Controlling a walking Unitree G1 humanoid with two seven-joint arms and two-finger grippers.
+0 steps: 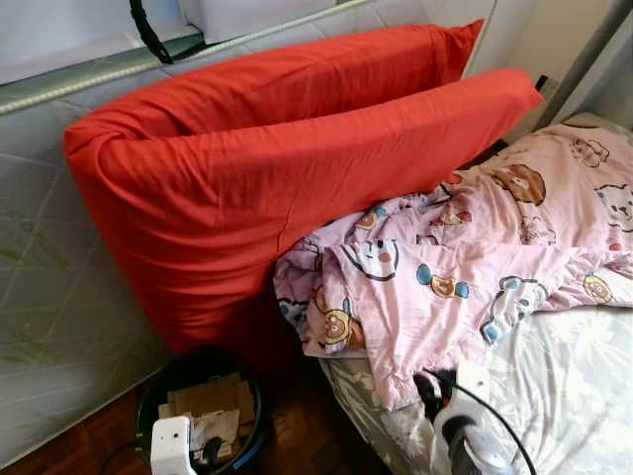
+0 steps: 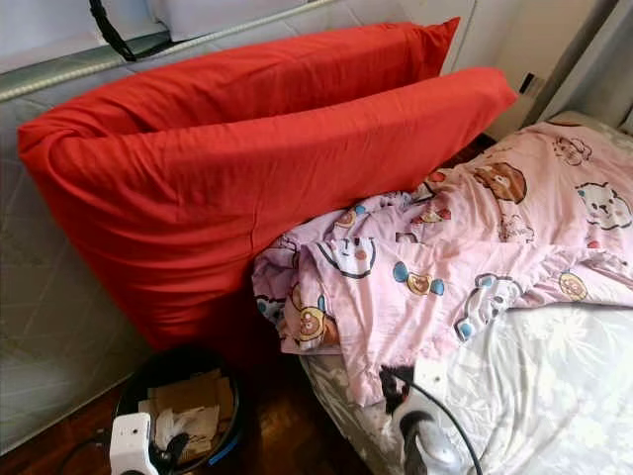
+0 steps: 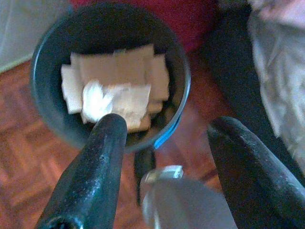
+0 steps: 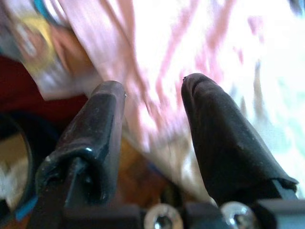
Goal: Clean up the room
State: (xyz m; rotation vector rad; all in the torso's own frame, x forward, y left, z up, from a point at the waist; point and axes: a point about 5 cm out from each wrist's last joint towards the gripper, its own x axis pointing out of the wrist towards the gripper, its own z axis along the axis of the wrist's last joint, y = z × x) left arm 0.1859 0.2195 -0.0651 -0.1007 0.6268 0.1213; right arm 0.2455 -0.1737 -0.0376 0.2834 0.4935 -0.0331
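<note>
step: looks like it's lining up on the rumpled pink cartoon-print blanket [image 1: 465, 267] mid-right on the bed | right end effector [image 4: 152, 124] hovering spread, empty, by its hem | left end effector [image 3: 167, 157] gaping over the round dark cardboard-filled bin [image 1: 203, 401] lower left | next: probably pinching that hem

Bed [image 1: 574, 386] with pale patterned mattress cover, directly ahead of right gripper [image 4: 152, 119], whose open fingers point at its near edge. Pink cartoon-print blanket [image 1: 465, 267] rumpled across bed, draping over the corner just beyond right gripper. Large red cushion [image 1: 277, 168] leaning against wall, lower end down beside bed. Wood parquet floor [image 3: 28, 157] beneath left gripper [image 3: 164, 143]. Dark round bin [image 3: 45, 109] standing on floor just past left fingertips, holding cardboard pieces [image 3: 124, 71] and crumpled white paper [image 3: 95, 98].
</note>
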